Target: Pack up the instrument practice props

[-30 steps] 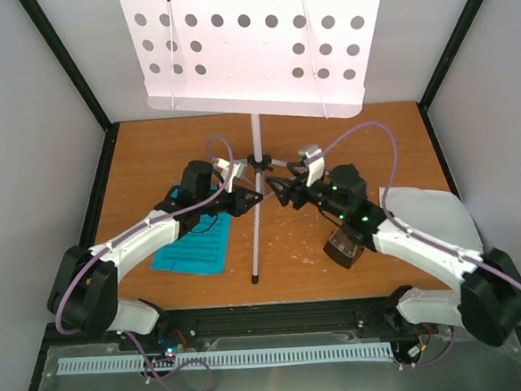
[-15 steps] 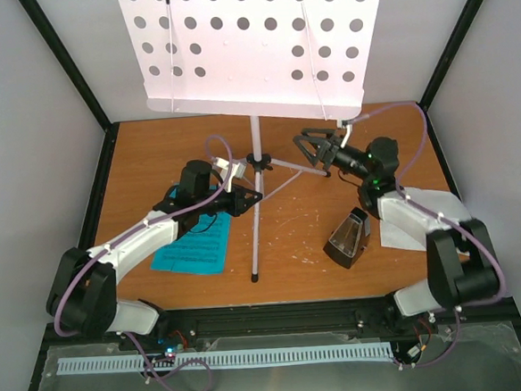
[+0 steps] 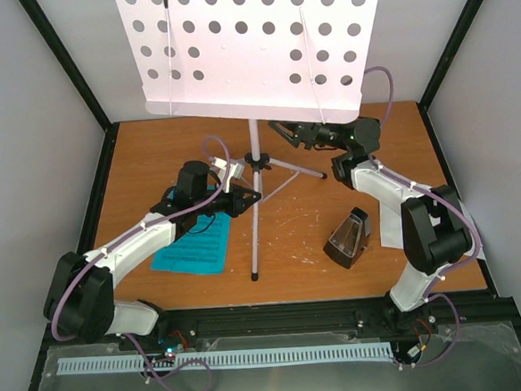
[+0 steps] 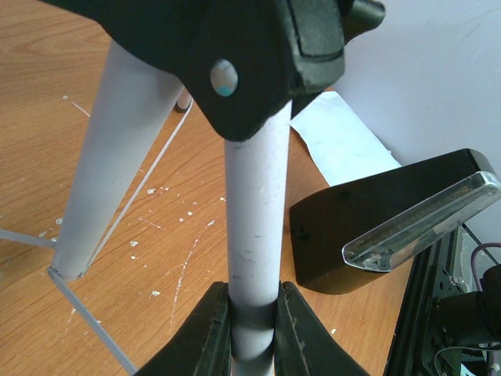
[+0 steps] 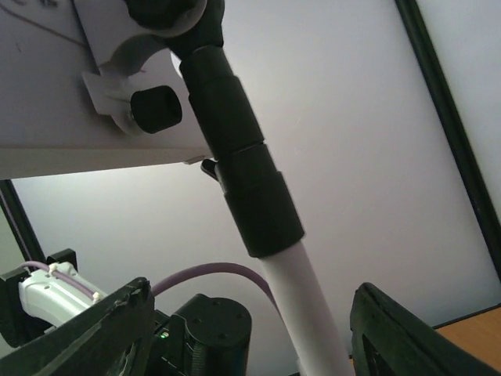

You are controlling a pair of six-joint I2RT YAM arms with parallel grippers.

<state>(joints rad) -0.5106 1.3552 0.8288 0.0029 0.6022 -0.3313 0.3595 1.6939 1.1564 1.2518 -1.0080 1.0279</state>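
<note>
Top view: the music stand (image 3: 258, 160) is seen upright mid-tabletop (image 3: 151, 158), legs spread, tray (image 3: 250, 44) up. The left end effector (image 3: 252, 196) is set on a leg just below the stand's hub. The right end effector (image 3: 285, 131) is raised beside the pole (image 3: 255, 133), just under the tray. The metronome (image 3: 349, 239) is stood right of the stand, the blue sheet (image 3: 193, 249) is laid left of it, and the white sheet (image 3: 387, 233) lies beyond the metronome.

Left wrist: a stand leg (image 4: 252, 235) is clamped between narrow fingers.

Right wrist: the fingers are spread wide and the pole is framed between them, untouched.

Nothing is judged packed. Folding the stand looks barely begun; the metronome and sheets are left.
</note>
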